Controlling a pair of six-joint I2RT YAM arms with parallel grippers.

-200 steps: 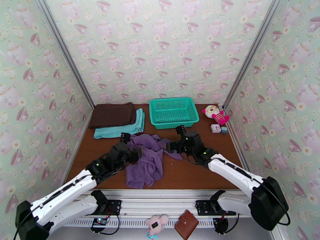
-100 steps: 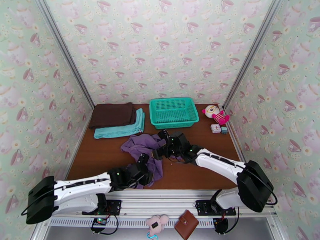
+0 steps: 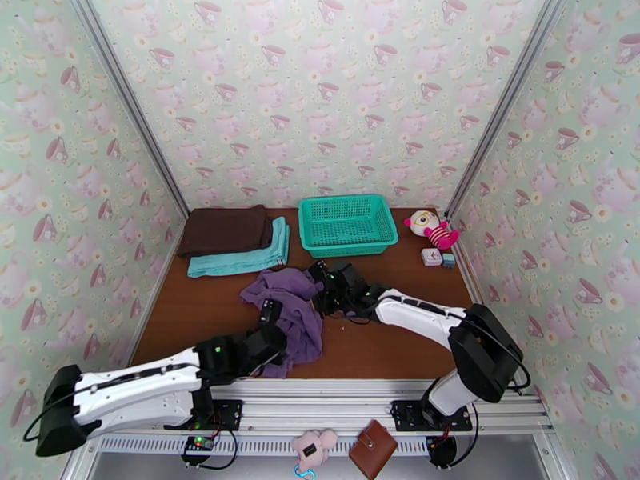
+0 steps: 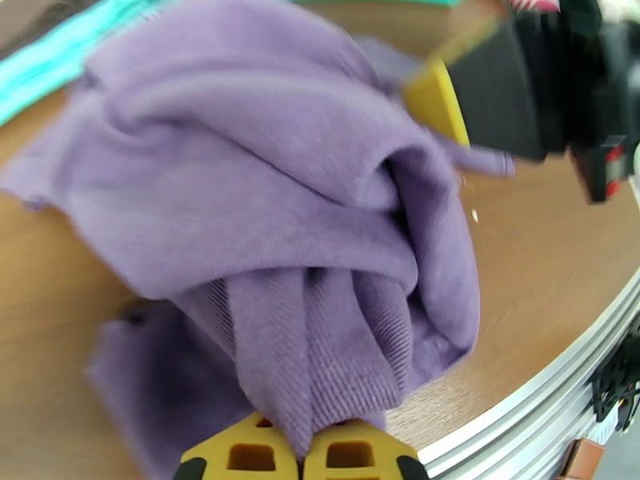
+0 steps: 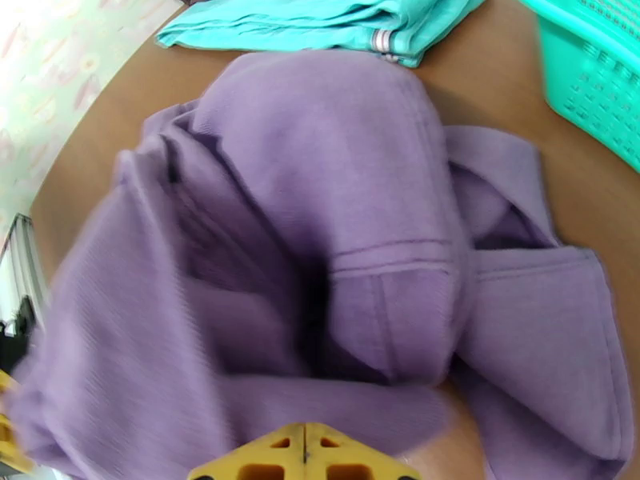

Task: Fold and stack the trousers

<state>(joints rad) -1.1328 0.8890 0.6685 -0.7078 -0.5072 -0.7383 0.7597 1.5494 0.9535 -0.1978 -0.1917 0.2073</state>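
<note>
Showing a two-handed pinch on a crumpled garment

Top external view: the trousers (image 3: 292, 322) lie as an unfolded purple heap near the middle of the table (image 3: 400, 346), close in front of the teal folded garment (image 3: 240, 258) and the teal mesh basket (image 3: 348, 226). The left gripper (image 3: 270, 308) meets the heap on its left side. The right gripper (image 3: 322, 280) meets its far right edge, so the cloth lies between the two. The heap's long axis runs roughly from the near edge toward the basket.

Left wrist view: the yellow fingers are clenched on a thick gathered fold of the trousers, which rises away from them toward the right gripper at the heap's far end.

Right wrist view: the yellow fingers are pressed together at the cloth's edge, and a hemmed panel lies straight ahead. Whether a fold is actually caught between them cannot be told, since the nip is hidden.

Judgement: both arms are at the cloth, neither nearer than the other. Spreading it flat would depend on drawing the two holds apart along a line between them. No fold has been made yet, and stacking has not begun
</note>
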